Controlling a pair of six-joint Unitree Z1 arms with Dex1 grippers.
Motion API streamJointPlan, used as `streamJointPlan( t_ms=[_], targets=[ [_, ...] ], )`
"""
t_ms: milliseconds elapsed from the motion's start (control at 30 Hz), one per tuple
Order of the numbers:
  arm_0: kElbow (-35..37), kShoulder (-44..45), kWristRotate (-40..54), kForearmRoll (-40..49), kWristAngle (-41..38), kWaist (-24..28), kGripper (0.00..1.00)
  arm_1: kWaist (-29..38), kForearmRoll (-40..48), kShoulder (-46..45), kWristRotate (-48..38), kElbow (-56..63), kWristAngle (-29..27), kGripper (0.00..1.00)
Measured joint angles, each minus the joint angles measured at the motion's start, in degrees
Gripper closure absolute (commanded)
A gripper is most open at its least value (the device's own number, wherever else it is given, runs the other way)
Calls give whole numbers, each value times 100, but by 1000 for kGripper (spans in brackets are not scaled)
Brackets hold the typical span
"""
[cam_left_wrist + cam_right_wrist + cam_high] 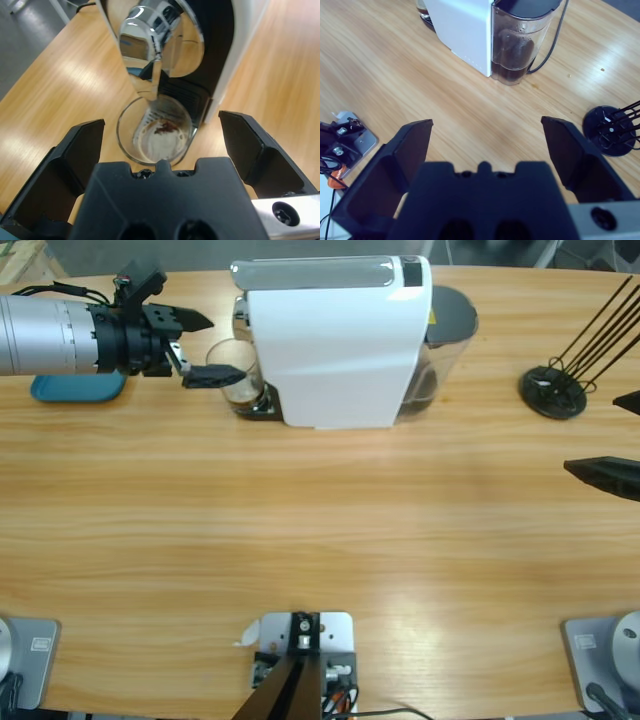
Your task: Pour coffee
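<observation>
A white coffee machine (335, 340) stands at the far middle of the wooden tabletop (320, 530). A small clear glass (240, 385) sits on the machine's drip tray, directly below the chrome spout (152, 45). In the left wrist view the glass (155, 130) holds only a trace of coffee (162, 128): a small dark brown patch on the bottom, with the rest of the base showing pale. The glass is upright.

The left hand (195, 345) comes in from the left edge and is level with the glass. Its jaws stand wide apart, one on either side of the glass; the nearer jaw tip overlaps the glass rim in the high view, but whether it touches cannot be told. In the left wrist view the left hand (160, 135) frames the glass between its jaws, with clear gaps on both sides.

To the right of the machine is a clear water tank (520, 42) with a dark lid, holding water in its lower part. A black cable runs from behind it.

The right hand (605, 435) sits at the right edge, well apart from the machine, jaws spread wide and holding nothing; the right wrist view shows the right hand (487, 145) over bare wood.

A black round stand with thin rods (555, 390) rests near the right end. A blue tray (75, 388) lies under the left arm.
</observation>
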State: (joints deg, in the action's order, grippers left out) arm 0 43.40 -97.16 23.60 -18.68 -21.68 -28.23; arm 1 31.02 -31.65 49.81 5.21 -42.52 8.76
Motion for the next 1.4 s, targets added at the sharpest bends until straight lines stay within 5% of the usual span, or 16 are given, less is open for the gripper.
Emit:
streamJointPlan(
  t_ms=[833,1200,1400],
  targets=[
    [344,-711,26,-31,-1,19,6,2,0,203,0,0,1,13],
    [363,-826,26,-32,-2,19,217,2,0,205,0,0,1,13],
    [364,-875,26,-31,-2,19,424,2,0,207,1,0,1,13]
  ],
)
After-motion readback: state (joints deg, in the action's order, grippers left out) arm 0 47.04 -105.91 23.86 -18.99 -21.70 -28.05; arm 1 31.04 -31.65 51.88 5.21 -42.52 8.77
